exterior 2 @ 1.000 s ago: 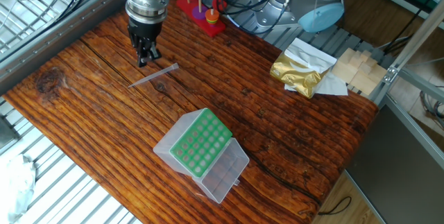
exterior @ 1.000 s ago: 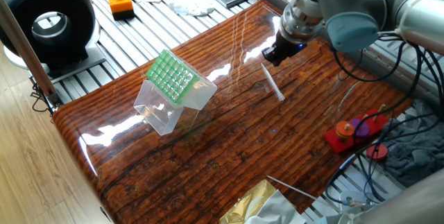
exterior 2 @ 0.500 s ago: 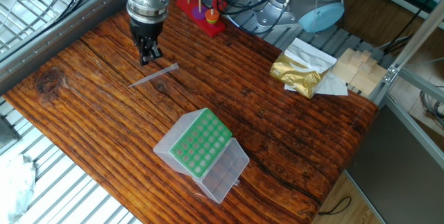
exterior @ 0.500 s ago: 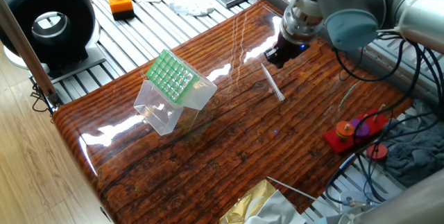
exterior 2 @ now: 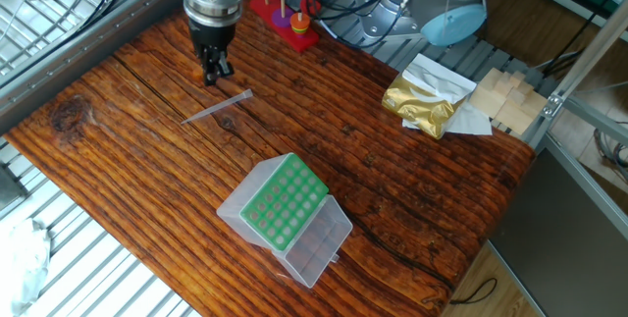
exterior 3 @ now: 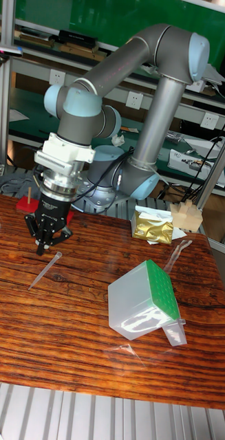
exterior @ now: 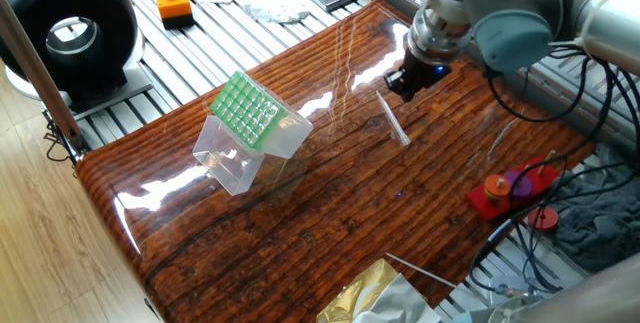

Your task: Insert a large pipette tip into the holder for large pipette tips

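large pipette tip [exterior 2: 217, 107] flat on table [exterior 2: 412, 199], just beside jaws [exterior 2: 214, 70], ungripped

My gripper [exterior 2: 213, 70] hangs over the table [exterior 2: 412, 189], just beside the large pipette tip [exterior 2: 217, 107] lying flat on it. The holder [exterior 2: 285, 202] stands well apart, near the opposite edge.

gold foil bag [exterior 2: 424, 101], red peg toy [exterior: 515, 189], possibly wooden blocks [exterior 2: 506, 97]
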